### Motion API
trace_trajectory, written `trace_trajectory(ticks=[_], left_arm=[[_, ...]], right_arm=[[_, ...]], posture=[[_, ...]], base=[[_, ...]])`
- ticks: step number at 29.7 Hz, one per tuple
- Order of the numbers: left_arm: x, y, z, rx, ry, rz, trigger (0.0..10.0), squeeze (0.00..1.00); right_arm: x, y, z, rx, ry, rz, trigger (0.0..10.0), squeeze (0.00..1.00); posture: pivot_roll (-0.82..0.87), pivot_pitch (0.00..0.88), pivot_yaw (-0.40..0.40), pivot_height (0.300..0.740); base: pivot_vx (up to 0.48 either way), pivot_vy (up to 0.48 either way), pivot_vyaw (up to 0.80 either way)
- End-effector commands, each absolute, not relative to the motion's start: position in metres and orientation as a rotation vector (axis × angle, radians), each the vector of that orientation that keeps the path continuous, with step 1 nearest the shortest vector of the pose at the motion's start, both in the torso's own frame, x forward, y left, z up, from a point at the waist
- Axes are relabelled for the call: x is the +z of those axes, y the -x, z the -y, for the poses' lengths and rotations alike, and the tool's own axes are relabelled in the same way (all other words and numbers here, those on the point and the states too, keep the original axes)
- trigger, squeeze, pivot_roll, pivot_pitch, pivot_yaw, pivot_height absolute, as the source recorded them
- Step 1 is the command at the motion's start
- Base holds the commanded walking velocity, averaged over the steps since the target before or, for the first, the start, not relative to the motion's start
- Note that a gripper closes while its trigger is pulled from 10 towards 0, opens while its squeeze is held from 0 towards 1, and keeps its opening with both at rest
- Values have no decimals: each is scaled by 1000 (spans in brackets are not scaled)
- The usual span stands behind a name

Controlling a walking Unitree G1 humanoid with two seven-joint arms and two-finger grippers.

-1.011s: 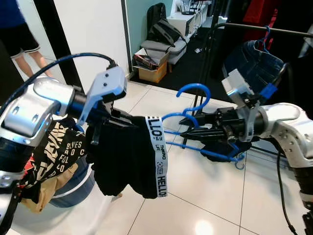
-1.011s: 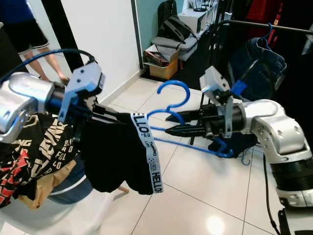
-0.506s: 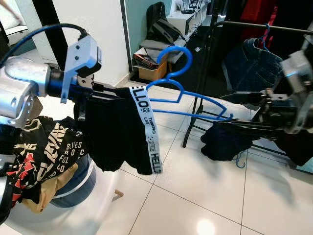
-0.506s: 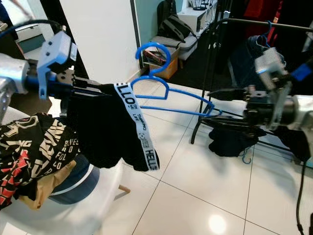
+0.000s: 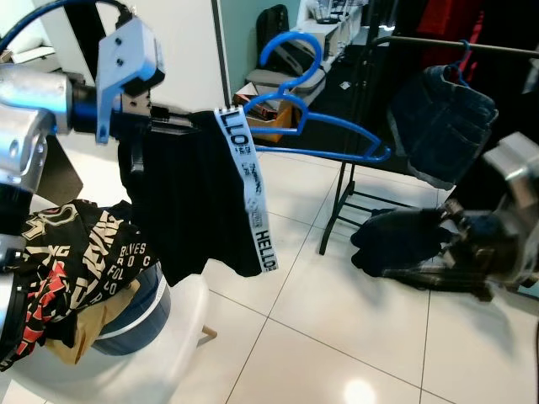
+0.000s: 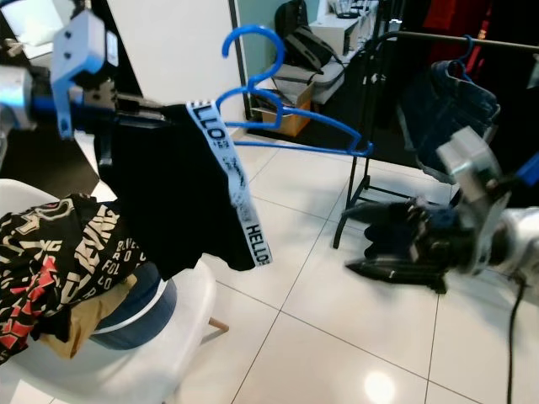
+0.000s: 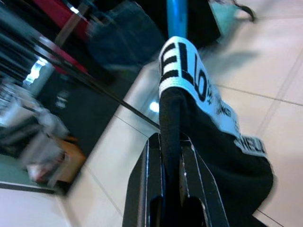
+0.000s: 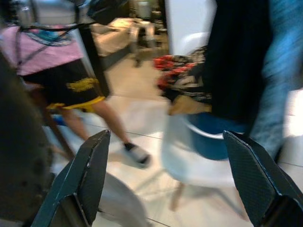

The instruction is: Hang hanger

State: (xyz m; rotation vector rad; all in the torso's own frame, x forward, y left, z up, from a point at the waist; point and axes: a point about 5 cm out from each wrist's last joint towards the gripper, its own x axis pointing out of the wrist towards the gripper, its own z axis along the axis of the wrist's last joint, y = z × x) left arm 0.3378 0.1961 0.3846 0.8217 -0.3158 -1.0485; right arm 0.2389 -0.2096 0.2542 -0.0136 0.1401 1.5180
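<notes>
While the left tool (image 5: 160, 126) pinches the black garment (image 5: 189, 202) and the end of the blue hanger (image 5: 328, 143) between its two pressed-together fingers, as the left wrist view shows at the fingers (image 7: 154, 189), the load juts out toward the clothes rail (image 5: 455, 44), held above the floor and not yet on it. Judging by its thin plastic frame, the hanger should be light and fairly stiff, though smooth enough to slip; the garment is soft and limp, draping down from the hanger and apt to slide along it if tipped. The hold at the shoulder end, through the cloth, seems a fair grip, since it leaves the hook (image 5: 290, 55) free to catch the rail. Left of the hanger, on a white chair (image 5: 177, 337), lies a patterned cloth (image 5: 84, 261) printed with letters too folded to read in full. On the garment's white waistband (image 5: 246, 185) the word "HELLO" can be read. Right of the hanger, low and blurred, the right tool (image 8: 170, 184) has its fingers spread wide and holds nothing.
</notes>
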Motion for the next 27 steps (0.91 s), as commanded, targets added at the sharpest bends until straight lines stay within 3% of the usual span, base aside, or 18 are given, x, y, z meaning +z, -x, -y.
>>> trace_trajectory(ticks=[1,13,14,18,19,21,27], left_arm=[[393,-337,-198,-1025,-836,356,0,0],[407,-326,-180,-1170,-752,477,0,0],[410,-327,-177,-1163,-740,507,5765,0],[413,-327,-176,-1161,-731,524,5765,0],[417,-327,-173,-1159,-712,553,9569,0],[423,-326,-168,-1168,-691,590,10000,0],[434,-319,-158,-1219,-665,656,10000,0]], right_arm=[[254,-237,203,1540,15,-141,10000,0],[256,-264,189,1390,29,-34,10000,0],[256,-266,189,1366,50,-42,10000,0],[253,-265,190,1354,64,-61,10000,0],[248,-264,190,1347,81,-85,10000,0],[245,-263,187,1341,91,-96,10000,0],[252,-265,179,1326,76,-30,10000,0]], posture=[[-57,0,65,740],[-58,0,69,740],[-61,0,69,740],[-61,0,69,740],[-60,0,69,740],[-62,0,71,740],[-61,0,75,740]], base=[[0,0,0],[0,0,0],[0,0,0],[0,0,0],[0,0,0],[0,0,0],[0,0,0]])
